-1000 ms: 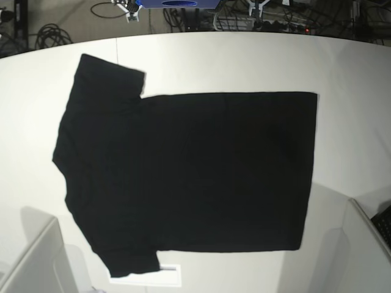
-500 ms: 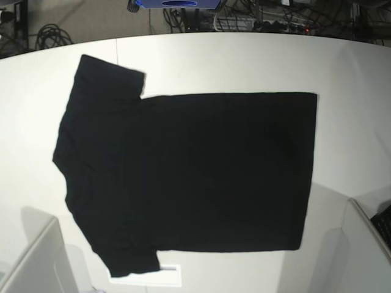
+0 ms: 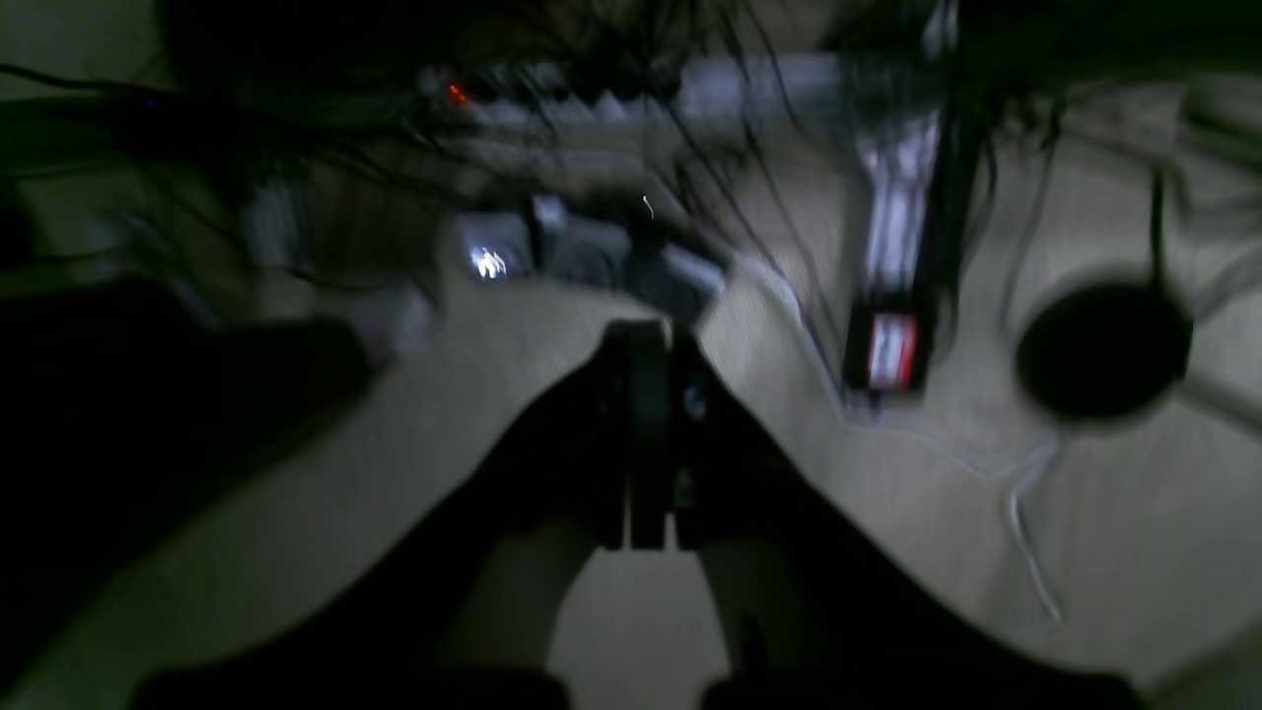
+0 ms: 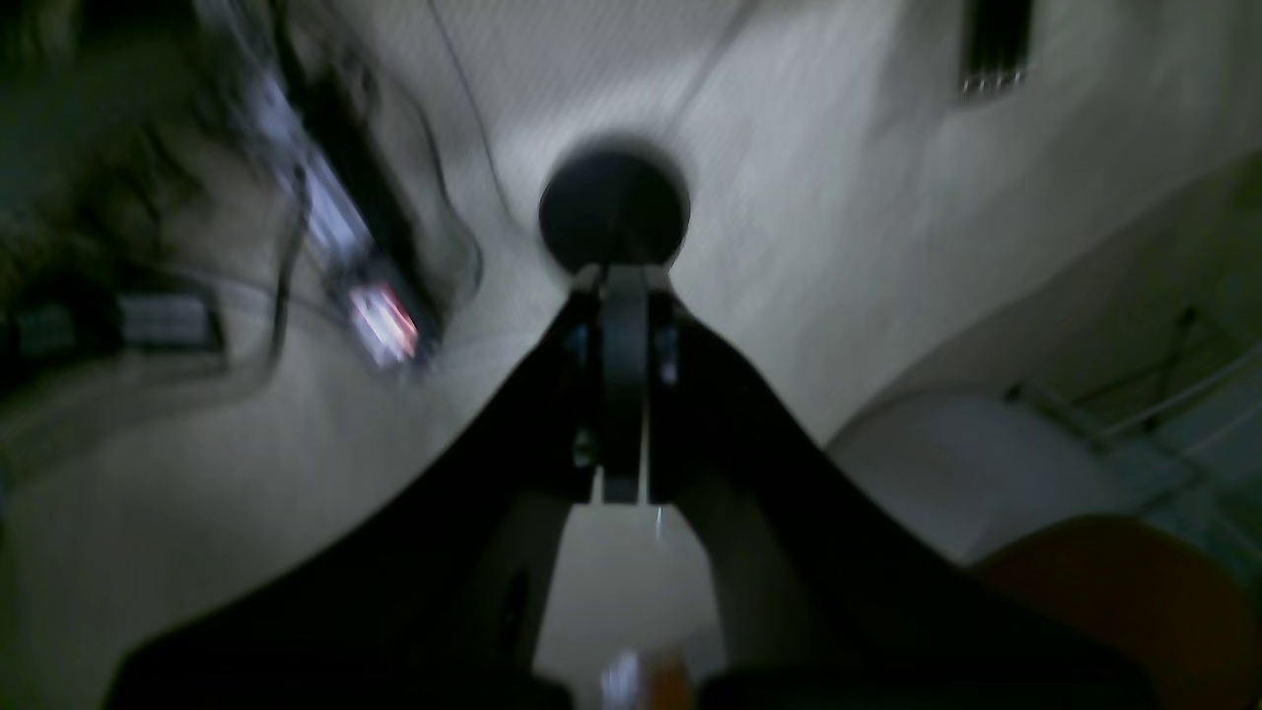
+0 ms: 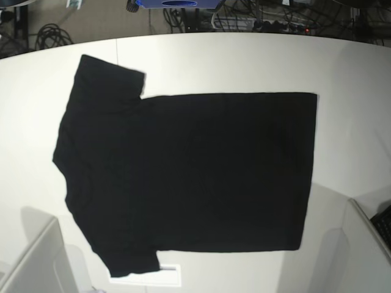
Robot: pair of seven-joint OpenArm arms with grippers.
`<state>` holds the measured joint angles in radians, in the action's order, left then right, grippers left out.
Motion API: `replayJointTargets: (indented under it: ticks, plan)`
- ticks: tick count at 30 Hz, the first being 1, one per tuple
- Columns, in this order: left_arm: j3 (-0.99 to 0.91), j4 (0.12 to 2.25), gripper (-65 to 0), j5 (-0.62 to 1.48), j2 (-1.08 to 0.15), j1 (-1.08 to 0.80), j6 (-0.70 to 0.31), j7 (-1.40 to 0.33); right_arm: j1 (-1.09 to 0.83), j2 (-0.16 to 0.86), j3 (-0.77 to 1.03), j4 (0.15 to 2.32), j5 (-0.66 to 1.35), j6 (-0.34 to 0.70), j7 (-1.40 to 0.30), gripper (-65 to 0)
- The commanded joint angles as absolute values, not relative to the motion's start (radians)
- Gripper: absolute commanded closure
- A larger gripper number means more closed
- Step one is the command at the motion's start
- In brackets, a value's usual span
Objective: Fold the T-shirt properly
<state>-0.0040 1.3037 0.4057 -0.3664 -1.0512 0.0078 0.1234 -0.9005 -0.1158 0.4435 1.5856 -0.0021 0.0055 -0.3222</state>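
Overhead, both grippers, left gripper point(image 3: 646, 434) and right gripper point(image 4: 621, 394), hang clamped.

This looks like a robotics lab or test room. A broad white rounded worktable point(image 5: 232, 61) stands over a beige smooth floor point(image 5: 91, 27) strewn with tangled black cables point(image 5: 49, 33) and a grey power strip with a red light point(image 5: 269, 24). A blue equipment base point(image 5: 177, 3) sits at the far table edge.

One T-shirt point(image 5: 189, 171), one table point(image 5: 244, 61), two hands point(image 3: 639, 340) point(image 4: 623, 281).
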Motion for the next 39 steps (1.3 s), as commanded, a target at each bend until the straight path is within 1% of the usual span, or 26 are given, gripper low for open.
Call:
replayJointTargets:
  ticks: [1, 3, 5, 10, 13, 17, 21, 23, 24, 25, 26, 27, 29, 30, 33, 35, 36, 39]
  plan:
    - [-0.004, 1.354, 0.0, 0.429, -0.38, -1.102, 0.004, 0.127, -0.932, -0.119, 0.46, 1.65, 0.002, 0.001, -0.325, 0.0]
    - [-0.038, 1.449, 0.0, 0.453, -0.389, -1.161, 0.005, 0.127, -0.949, -0.12, 0.464, 1.747, 0.002, 0.001, -0.325, 0.0]
    - [-0.116, 1.552, 0.0, 0.45, -0.378, -1.222, 0.005, 0.127, -0.954, -0.12, 0.466, 1.833, 0.002, 0.001, -0.326, 0.0]
    - [-0.349, 1.776, 0.0, 0.452, -0.262, -1.302, 0.004, 0.127, -0.915, -0.12, 0.467, 1.962, 0.002, 0.001, -0.326, 0.0]
    - [-0.472, 1.871, 0.0, 0.46, -0.197, -1.28, 0.004, 0.125, -0.858, -0.12, 0.467, 1.995, 0.004, 0.001, -0.326, 0.0]
    - [-0.535, 1.956, 0.0, 0.475, -0.182, -1.21, 0.004, 0.117, -0.759, -0.12, 0.467, 2.0, 0.038, 0.001, -0.326, 0.0]
    - [-0.565, 1.963, 0.0, 0.621, -0.186, -1.152, 0.004, 0.114, -0.687, -0.113, 0.464, 2.005, 0.186, 0.001, -0.332, 0.0]
    - [-0.576, 1.962, 0.0, 0.682, -0.205, -1.129, 0.004, 0.114, -0.648, -0.111, 0.467, 2.005, 0.272, 0.001, -0.386, -0.2]
    - [-0.584, 1.959, 0.0, 0.699, -0.217, -1.118, 0.004, 0.114, -0.627, -0.11, 0.479, 2.003, 0.314, 0.001, -0.421, -7.5]
    - [-0.588, 1.956, -2.1, 0.707, -0.228, -1.107, 0.004, 0.114, -0.608, -0.108, 0.495, 2.002, 0.351, 0.001, -0.456, -13.8]
    - [-0.591, 1.956, -8.6, 0.705, -0.236, -1.089, 0.004, 0.111, -0.585, -0.107, 0.51, 1.998, 0.4, 0.001, -0.496, -19.2]
    - [-0.596, 1.956, -13.8, 0.705, -0.237, -1.07, 0.004, 0.096, -0.561, -0.104, 0.53, 1.997, 0.45, 0.001, -0.542, -21.9]
    - [-0.601, 1.956, -21.2, 0.705, -0.239, -1.021, 0.002, 0.059, -0.521, -0.102, 0.587, 1.997, 0.573, 0.004, -0.63, -22.7]
    - [-0.613, 1.956, -23.4, 0.705, -0.239, -1.001, -0.007, 0.041, -0.506, -0.091, 0.618, 1.997, 0.633, 0.016, -0.667, -22.7]
    - [-0.633, 1.956, -31.3, 0.711, -0.228, -0.929, -0.116, -0.064, -0.461, -0.053, 0.717, 1.974, 0.855, 0.122, -0.8, -22.7]
    - [-0.67, 1.952, -33.9, 0.713, -0.197, -0.877, -0.16, -0.159, -0.426, -0.031, 0.803, 1.934, 1.007, 0.163, -0.905, -22.7]
    - [-0.694, 1.949, -34.6, 0.713, -0.179, -0.852, -0.182, -0.203, -0.409, -0.024, 0.839, 1.911, 1.056, 0.16, -0.951, -22.7]
    - [-0.797, 1.948, -35.7, 0.713, -0.128, -0.771, -0.285, -0.364, -0.36, -0.004, 0.915, 1.839, 1.084, 0.145, -1.058, -22.8]
